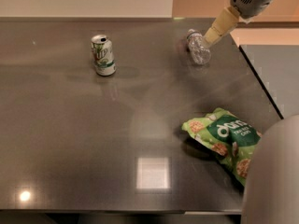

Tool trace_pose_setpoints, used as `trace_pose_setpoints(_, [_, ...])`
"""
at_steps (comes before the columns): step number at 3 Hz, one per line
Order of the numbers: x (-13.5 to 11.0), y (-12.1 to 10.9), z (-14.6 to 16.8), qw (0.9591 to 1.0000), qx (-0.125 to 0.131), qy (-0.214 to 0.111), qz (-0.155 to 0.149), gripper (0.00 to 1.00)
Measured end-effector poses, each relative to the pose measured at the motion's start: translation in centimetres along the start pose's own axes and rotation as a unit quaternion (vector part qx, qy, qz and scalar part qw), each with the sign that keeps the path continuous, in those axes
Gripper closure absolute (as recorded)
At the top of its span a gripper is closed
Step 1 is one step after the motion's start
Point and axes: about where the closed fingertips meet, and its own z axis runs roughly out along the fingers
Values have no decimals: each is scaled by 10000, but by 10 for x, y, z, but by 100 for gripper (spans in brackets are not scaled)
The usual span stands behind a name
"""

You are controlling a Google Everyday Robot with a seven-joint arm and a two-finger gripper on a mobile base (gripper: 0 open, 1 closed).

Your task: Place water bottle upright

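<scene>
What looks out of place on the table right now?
The water bottle lies on its side at the far right of the table, not upright. Whether the gripper is in contact with it is unclear. The soda can stands upright and the chip bag lies flat; neither looks odd.

Cream pincer (210,36) and seemingly clear bottle (199,51)
</scene>
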Motion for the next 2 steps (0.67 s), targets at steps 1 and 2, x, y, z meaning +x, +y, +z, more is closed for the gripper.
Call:
trace_pose_setpoints(1, [-12,-13,10,9978,96,0,652,0])
trace_pose_setpoints(2, [-22,-18,20,9941,161,25,1072,0])
